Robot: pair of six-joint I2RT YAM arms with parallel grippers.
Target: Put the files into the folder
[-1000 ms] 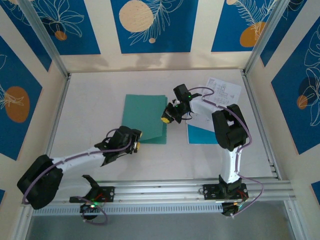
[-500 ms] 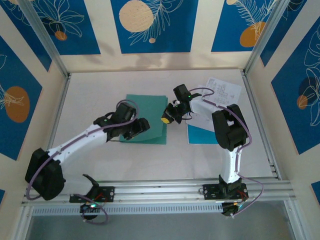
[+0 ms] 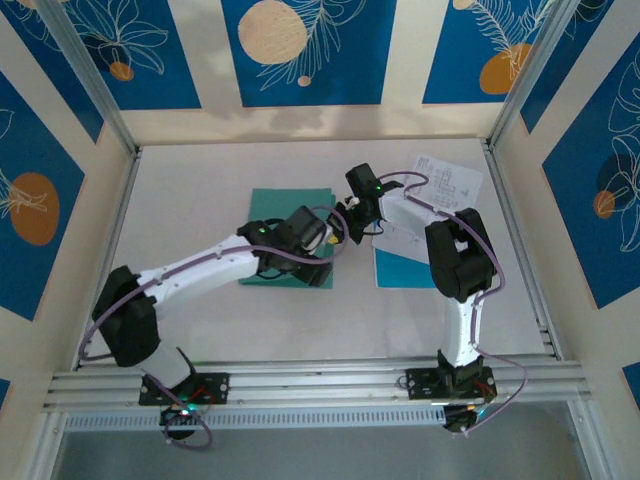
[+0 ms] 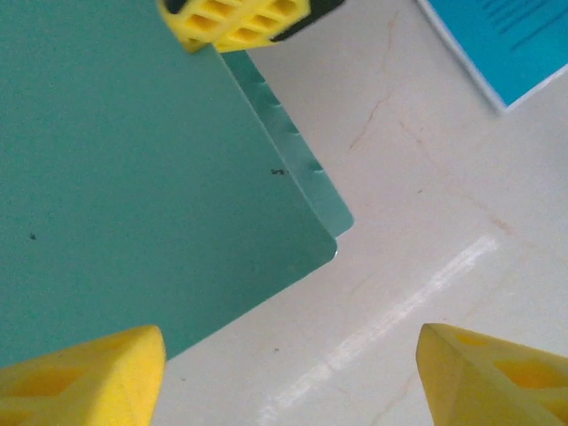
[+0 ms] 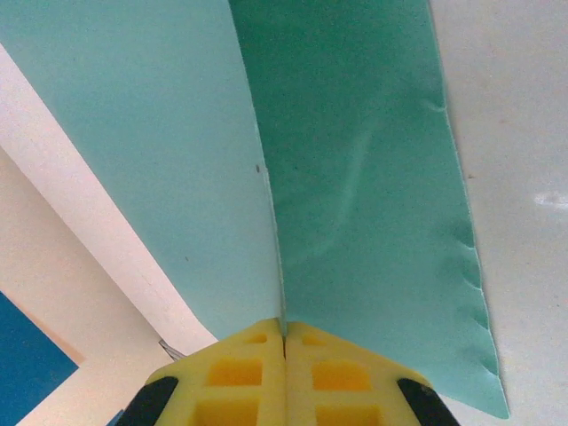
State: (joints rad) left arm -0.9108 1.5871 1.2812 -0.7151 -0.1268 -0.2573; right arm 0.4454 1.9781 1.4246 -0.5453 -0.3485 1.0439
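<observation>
The teal-green folder point(image 3: 275, 205) lies mid-table, partly under my left arm. My right gripper point(image 5: 284, 333) is shut on the edge of the folder's top leaf point(image 5: 160, 177), which is raised off the lower leaf point(image 5: 373, 222). My left gripper point(image 4: 288, 382) is open with nothing between its fingers. It hovers over the folder's near right corner point(image 4: 324, 244), just in front of the right gripper's yellow fingers point(image 4: 235, 18). The files lie to the right: white printed sheets point(image 3: 447, 183) and the cyan-blue sheet point(image 3: 398, 270), whose corner point(image 4: 515, 44) shows in the left wrist view.
The right arm's upright link point(image 3: 455, 255) stands over the files. Metal frame rails point(image 3: 515, 235) border the table on the right and along the near edge. Bare table point(image 3: 180, 200) lies left of the folder.
My left arm has shifted a little to the right over the folder to its right front corner, beside the right gripper. The right gripper has stayed shut on the folder's edge.
</observation>
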